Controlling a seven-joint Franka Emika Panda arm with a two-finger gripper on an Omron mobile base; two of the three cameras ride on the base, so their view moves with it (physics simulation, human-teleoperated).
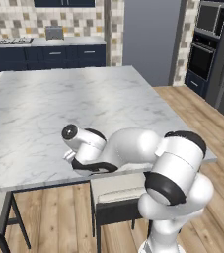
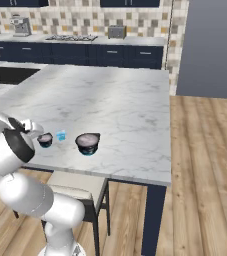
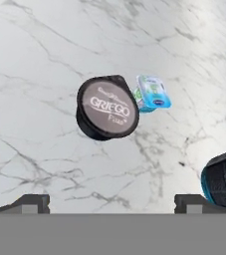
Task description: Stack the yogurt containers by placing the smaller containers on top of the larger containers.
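Observation:
In the hand view, a small dark round cup (image 3: 107, 107) with a pale "GRIEGO" lid stands on the marble below me. The tiny light-blue container (image 3: 154, 93) lies just beside it, close or touching. The wide dark cup with its teal base (image 3: 224, 179) pokes in at the right edge. My gripper (image 3: 112, 204) hangs open above the counter, short of the small cup, with nothing between its fingertips. In the right base view the small cup (image 2: 45, 139), the light-blue container (image 2: 61, 135) and the wide cup (image 2: 88, 143) sit in a row near the island's front edge.
The marble island (image 2: 120, 95) stretches far behind the cups. A stool (image 2: 77, 184) stands under its front edge. A sink (image 2: 7, 74) lies at the far left, and a back counter with a toaster (image 2: 117, 32) runs along the wall.

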